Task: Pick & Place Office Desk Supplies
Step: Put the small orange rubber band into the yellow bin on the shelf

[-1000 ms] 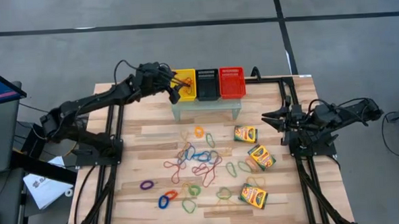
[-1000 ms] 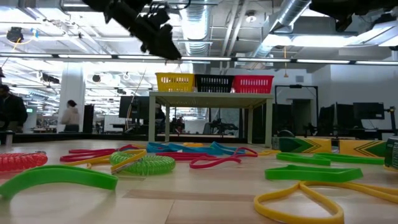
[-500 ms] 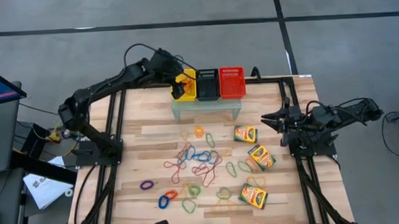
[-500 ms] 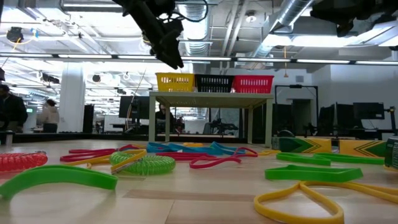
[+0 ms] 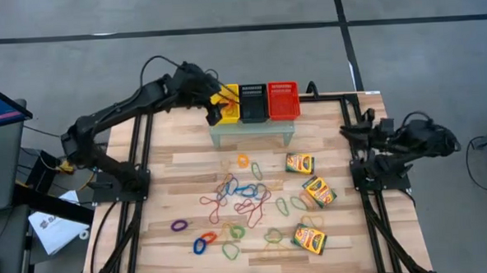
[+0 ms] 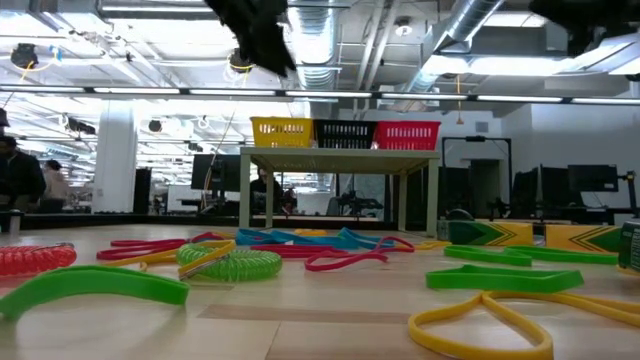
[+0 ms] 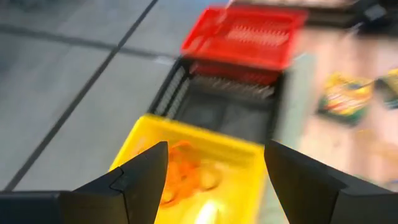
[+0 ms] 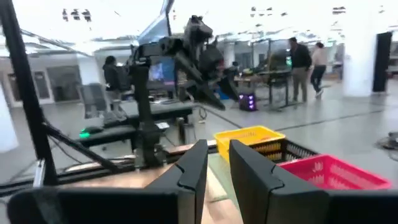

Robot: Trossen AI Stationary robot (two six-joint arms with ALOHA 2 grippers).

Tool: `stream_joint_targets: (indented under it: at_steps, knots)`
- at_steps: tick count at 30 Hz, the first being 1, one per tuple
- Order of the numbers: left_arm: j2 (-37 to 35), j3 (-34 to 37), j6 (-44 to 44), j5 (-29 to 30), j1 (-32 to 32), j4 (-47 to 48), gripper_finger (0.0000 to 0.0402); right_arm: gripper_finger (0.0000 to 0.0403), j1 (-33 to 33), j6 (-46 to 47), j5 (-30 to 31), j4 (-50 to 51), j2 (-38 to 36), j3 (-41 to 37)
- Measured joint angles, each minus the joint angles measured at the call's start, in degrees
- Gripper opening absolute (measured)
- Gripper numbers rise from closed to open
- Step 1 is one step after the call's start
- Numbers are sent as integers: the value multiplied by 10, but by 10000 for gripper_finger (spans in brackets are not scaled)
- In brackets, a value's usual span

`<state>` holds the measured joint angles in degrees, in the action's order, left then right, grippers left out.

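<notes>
Three crayon boxes (image 5: pixel 300 164) lie on the worktop (image 5: pixel 179 172), far below and off to the side of my left pincer (image 5: pixel 216 110). None of them is in a basket yet.

My left pincer hangs right over the yellow basket (image 5: pixel 228 103). Its two fingers stand wide apart and hold nothing. Under it, inside the yellow basket, I see some orange rubber bands (image 7: pixel 186 171). So a little bit of the job is done.

Next to the yellow basket, going away from my left pincer, sit the black basket (image 5: pixel 252 102) and then the red basket (image 5: pixel 283 100). Both look empty to me.

Lots of work is left. Many rubber bands (image 5: pixel 238 194) lie spread over the middle of the worktop, down below my left pincer. I see red, blue, green, orange, purple and yellow ones.

My right pincer (image 5: pixel 349 130) waits at the far edge of the worktop, well apart from the baskets. Its fingers are nearly together, with just a thin gap, and they hold nothing.

I think most of the tidying is yet to come.
</notes>
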<state>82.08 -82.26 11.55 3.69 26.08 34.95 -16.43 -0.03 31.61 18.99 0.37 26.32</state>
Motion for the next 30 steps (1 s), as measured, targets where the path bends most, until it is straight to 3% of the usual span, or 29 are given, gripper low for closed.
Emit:
stream_joint_targets:
  at_steps: [6, 8, 15, 23, 27, 30]
  knots:
    - [-54, 4, -33, -28, -100, -12, 259, 66, 0, -8, -44, -63, 18, -79]
    - [-69, 17, -42, -29, -139, -35, 259, 65, 0, -11, -47, -136, 17, -117]
    - [-107, 120, -47, -31, -246, -172, 259, 65, 0, -15, -67, -305, -1, -255]
    - [-105, 309, -105, -28, -289, -471, 259, 65, 0, 36, -77, -295, 0, -258]
    - [-100, 357, -133, -14, -299, -501, 259, 65, 0, 14, -92, -293, 1, -230]
    - [-101, 370, -160, 4, -308, -506, 259, 66, 0, -19, -52, -252, 26, -172]
